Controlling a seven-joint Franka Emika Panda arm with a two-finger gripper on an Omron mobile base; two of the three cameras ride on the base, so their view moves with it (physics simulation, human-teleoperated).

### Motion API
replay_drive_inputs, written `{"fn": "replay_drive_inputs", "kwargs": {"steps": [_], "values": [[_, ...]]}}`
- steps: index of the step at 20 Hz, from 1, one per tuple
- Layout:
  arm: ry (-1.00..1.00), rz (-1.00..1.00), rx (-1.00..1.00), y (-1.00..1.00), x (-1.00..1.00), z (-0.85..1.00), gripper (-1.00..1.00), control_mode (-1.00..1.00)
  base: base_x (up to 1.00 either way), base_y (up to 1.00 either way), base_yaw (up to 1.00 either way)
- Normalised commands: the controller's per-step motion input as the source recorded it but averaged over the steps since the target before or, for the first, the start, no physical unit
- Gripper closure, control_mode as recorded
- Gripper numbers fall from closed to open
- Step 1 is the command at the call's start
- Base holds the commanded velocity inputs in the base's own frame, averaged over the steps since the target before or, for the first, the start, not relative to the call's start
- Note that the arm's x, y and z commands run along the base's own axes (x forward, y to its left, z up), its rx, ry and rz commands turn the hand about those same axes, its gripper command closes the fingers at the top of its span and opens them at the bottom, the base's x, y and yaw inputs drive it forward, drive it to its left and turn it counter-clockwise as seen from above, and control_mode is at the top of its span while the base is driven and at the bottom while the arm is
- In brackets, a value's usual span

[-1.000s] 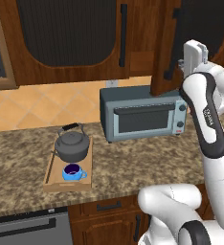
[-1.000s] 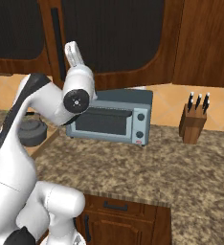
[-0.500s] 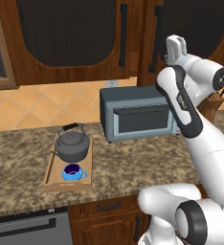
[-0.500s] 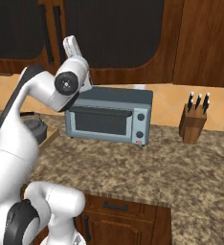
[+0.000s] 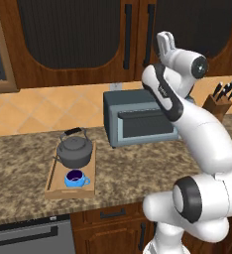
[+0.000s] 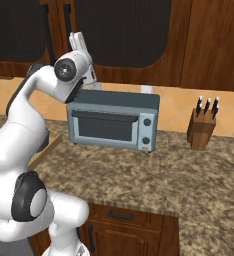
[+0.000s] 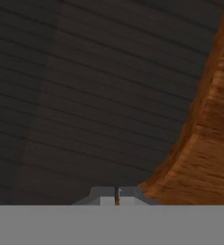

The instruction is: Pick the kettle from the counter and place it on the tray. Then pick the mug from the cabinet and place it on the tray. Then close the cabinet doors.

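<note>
The tray [image 5: 52, 184] lies far below my end effector [image 5: 163, 41] and off to its left in the left base view, on the table [image 5: 19, 163]. It holds the kettle [image 5: 75, 152] at its far end and the mug [image 5: 75, 178] at its near end, just beside each other. The tray's long axis runs from the table's front edge toward the wall. The mug's small handle points right, toward the toaster oven [image 5: 138, 119]; the kettle's wire handle arches upright over its lid.

My end effector is raised in front of the cabinet doors [image 5: 73, 34], its fingers pressed together and holding nothing. The hand view shows the fingertips [image 7: 104, 196] meeting close against a door's dark mesh panel beside its curved wooden frame. The right base view shows a knife block [image 6: 203, 127] to the right of the oven, with just the tray's corner [image 6: 48, 145] behind my arm.
</note>
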Motion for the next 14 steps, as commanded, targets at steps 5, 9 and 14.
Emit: {"fn": "replay_drive_inputs", "kwargs": {"steps": [5, 9, 14], "values": [[0.08, -0.06, 0.0, 0.15, 0.86, -0.19, 1.0, -1.0, 0.0, 0.0, 0.0], [0.03, -0.06, 0.0, 0.09, 0.79, -0.24, 1.0, -1.0, 0.0, 0.0, 0.0], [0.0, -0.08, 0.0, 0.04, 0.7, -0.25, 1.0, -1.0, 0.0, 0.0, 0.0]]}}
